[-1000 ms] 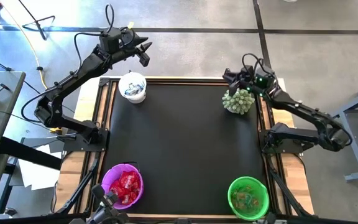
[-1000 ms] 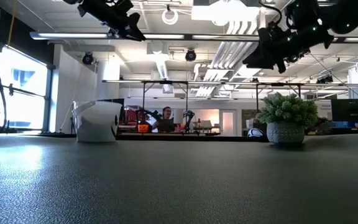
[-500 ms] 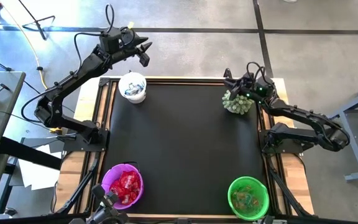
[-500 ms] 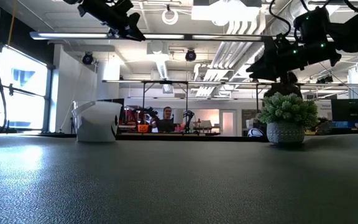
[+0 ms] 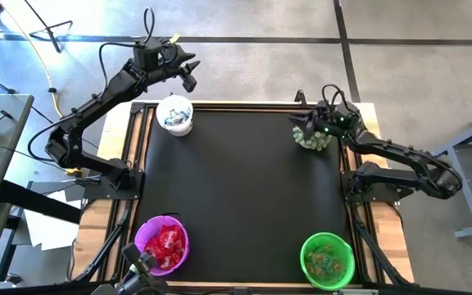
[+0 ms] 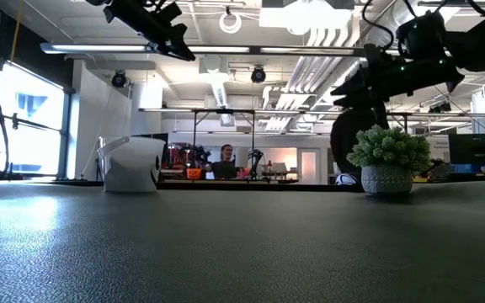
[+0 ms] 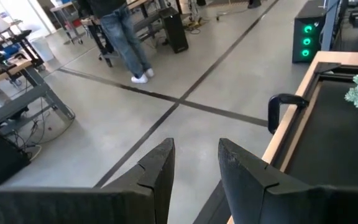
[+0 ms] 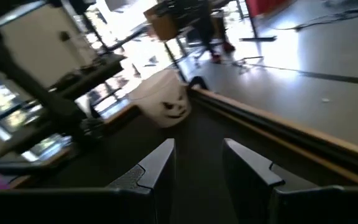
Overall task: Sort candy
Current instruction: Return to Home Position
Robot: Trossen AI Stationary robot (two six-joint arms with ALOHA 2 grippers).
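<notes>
Lowering over the plant (image 5: 315,136), right end effector (image 8: 197,147) gapes slightly, empty, well apart from the candy (image 5: 165,246).

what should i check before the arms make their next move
1. Candy all in buckets, none loose on the mat: ok.
2. Left end effector empty: ok, fingers apart, nothing between them.
3. Right end effector empty: ok, fingers apart, nothing held.
4. Right end effector clear of the plant: cannot tell; it hangs directly over the plant, and the gap is unclear.
5. White bucket, purple bucket and green bucket upright: ok.
6. Left end effector clear of the white bucket: ok, raised beyond the table's far edge.
</notes>
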